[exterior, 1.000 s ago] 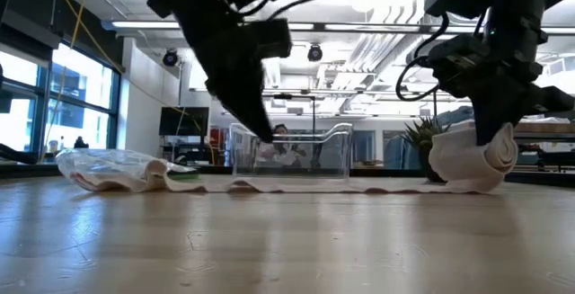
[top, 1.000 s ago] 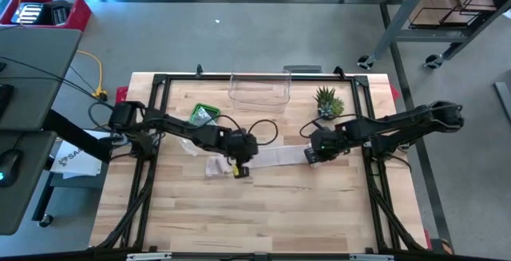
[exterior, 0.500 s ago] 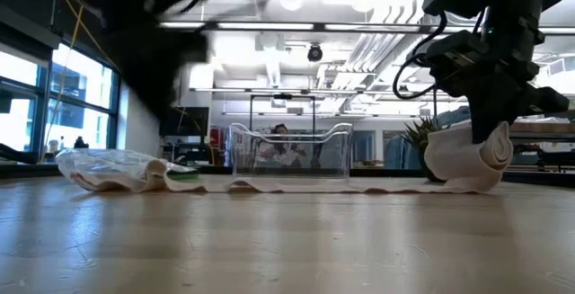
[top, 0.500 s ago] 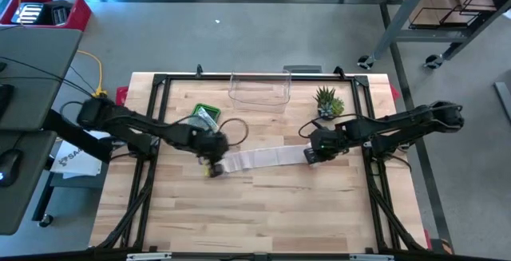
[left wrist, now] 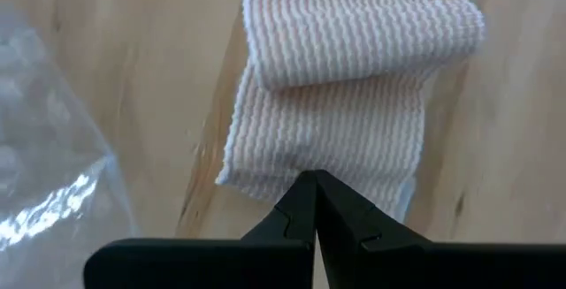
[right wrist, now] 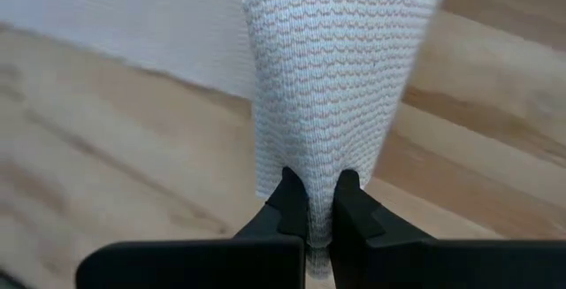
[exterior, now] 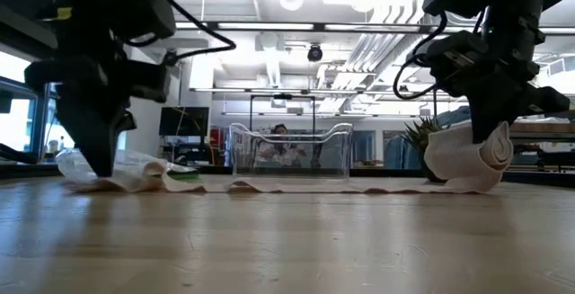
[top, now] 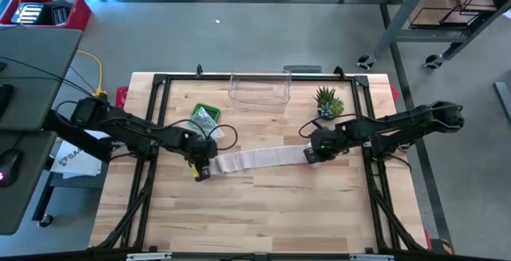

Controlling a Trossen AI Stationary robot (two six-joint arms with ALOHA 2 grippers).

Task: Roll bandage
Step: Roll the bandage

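From above, the bandage lies as a pale strip across the middle of the wooden table, running between the two grippers. The left gripper sits at the strip's left end, its arm stretched low from the table's left edge and angled toward the centre; a clear plastic wrapper on a green packet lies just beyond it. The right gripper sits at the strip's right end, where the bandage is gathered into a roll, with its arm reaching in from the right side, elbow bent, near a small potted plant; a clear plastic bin stands at the far edge. From table height, the left gripper points straight down with its tips at the tabletop beside the crumpled wrapper, while the right gripper comes down onto the rolled end, which stands up off the wood while the flat strip trails left. Past the left wrist, the fingers are clenched tip to tip, touching the near edge of the folded bandage end. Past the right wrist, the fingers are pinched on the lower edge of the upright bandage roll.
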